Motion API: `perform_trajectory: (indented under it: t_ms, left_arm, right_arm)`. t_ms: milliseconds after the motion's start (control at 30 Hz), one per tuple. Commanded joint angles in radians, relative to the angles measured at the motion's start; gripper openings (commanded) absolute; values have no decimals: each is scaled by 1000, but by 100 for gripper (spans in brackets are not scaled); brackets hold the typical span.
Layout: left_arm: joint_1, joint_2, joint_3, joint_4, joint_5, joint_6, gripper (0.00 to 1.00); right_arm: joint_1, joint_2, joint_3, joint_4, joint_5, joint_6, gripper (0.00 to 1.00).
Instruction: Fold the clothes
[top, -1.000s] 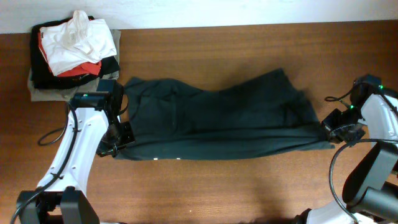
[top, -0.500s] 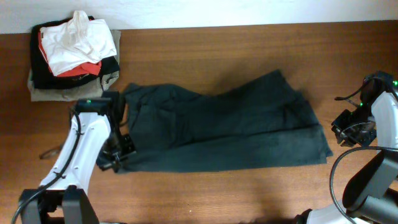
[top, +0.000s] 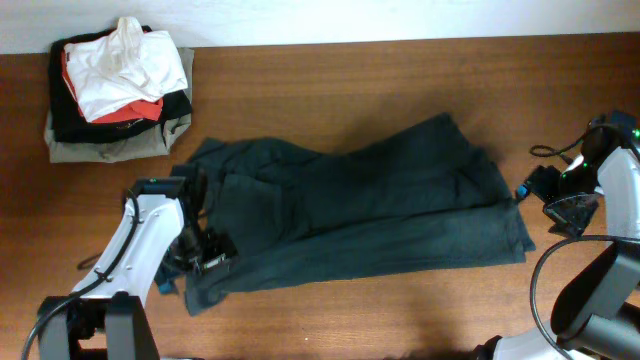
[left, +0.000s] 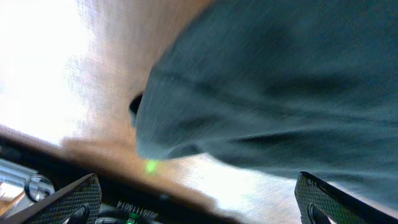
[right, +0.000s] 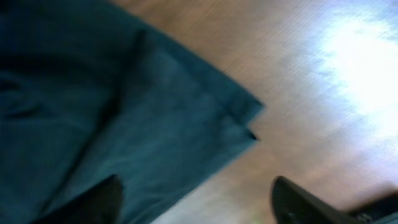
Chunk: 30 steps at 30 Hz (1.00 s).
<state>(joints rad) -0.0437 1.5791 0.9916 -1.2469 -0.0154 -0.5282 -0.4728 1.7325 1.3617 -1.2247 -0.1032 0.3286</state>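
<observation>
**Dark T-shirt laid across the table, both grippers open at its ends**

*Overhead view.* The dark T-shirt (top: 360, 210) lies as a long, rumpled band across the middle of the wooden table (top: 400, 310), its length running left to right. Its near edge slants from the left end to a corner at the right. Bare wood borders the shirt on the near side and the far side, with more free at the right end. A stack of clothes (top: 115, 85) – white and red garments on top, black and khaki beneath – sits in the far left corner, near the shirt's left end but apart from it. The left gripper (top: 210, 262) is over the shirt's near left corner. The right gripper (top: 528, 188) stands just beside the right edge, off the cloth. How wide either pair of jaws stands cannot be told from here.

*Left wrist view.* The picture is blurred. The two fingers (left: 68, 199) of the left gripper (left: 199, 208) show at the lower corners, spread wide, with nothing between them. A rounded fold of the shirt (left: 280, 81) lies ahead of them on the wood (left: 112, 81).

*Right wrist view.* Also blurred. The fingers (right: 311, 202) of the right gripper (right: 193, 208) stand well apart and clamp nothing. The shirt's corner (right: 93, 106) fills the left side and ends in a point – open wood (right: 298, 81) lies beyond it.
</observation>
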Motion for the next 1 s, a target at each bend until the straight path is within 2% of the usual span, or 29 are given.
perform_trajectory:
  t_ms: [0,100,133,200,267,367,500,633,733,800,967]
  left_arm:
    - [-29,-11,108,91,2,12,99]
    - [-92,-10,125,328,81,74,99]
    - [-117,-7,125,447,80,73,99]
    - [-121,0,125,603,80,23,99]
    - [-111,26,125,693,84,-31,99]
    - [-90,119,128,863,91,-33,99]
    - [-12,247,164,895,91,-80,99]
    - [79,270,166,907,91,-108,99]
    - [99,281,166,956,92,-108,94]
    - [99,317,166,1003,159,-111,94]
    - [99,393,166,1013,177,-134,94]
  right_arm:
    - [45,-24,18,40,-151,-45,91]
    - [145,-24,18,100,-156,-44,100]
    - [188,-24,18,124,-155,-44,99]
    - [250,-24,18,159,-155,-39,99]
    - [295,-23,18,186,-154,-23,98]
    - [351,-24,18,207,-149,1,99]
    - [384,-23,8,204,-120,1,99]
    - [384,-23,-2,209,-98,1,99]
    - [384,-23,-2,209,-99,1,99]
    - [384,-23,-2,209,-99,1,99]
    - [384,-23,-2,209,-95,1,99]
